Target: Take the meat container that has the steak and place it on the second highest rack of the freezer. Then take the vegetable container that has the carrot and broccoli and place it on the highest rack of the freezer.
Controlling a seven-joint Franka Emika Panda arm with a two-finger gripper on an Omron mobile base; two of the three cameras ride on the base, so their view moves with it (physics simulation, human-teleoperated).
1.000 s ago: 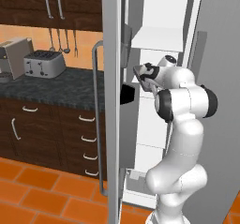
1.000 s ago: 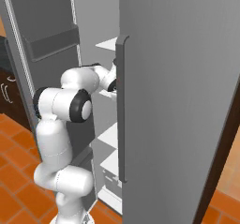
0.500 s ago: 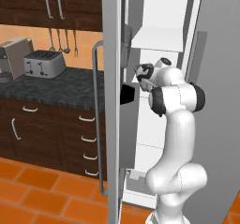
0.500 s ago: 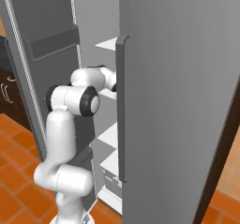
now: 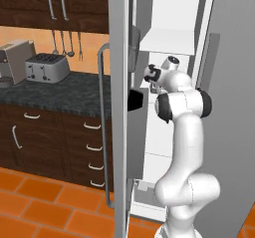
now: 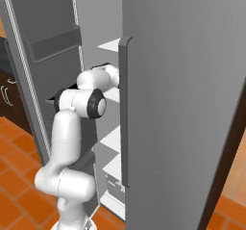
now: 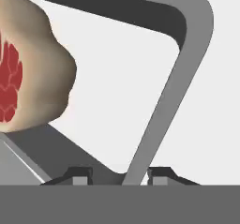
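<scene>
The jaws (image 7: 117,175) stand slightly parted astride the thin grey rim of the shallow grey meat container (image 7: 159,110), seemingly just letting go. Inside it lies the red-and-cream steak (image 7: 28,73). The container apparently rests on a white shelf inside the tall grey freezer (image 5: 174,43), where the white arm (image 5: 182,132) reaches. Best to open fully, then withdraw straight back without dragging the rim.
</scene>
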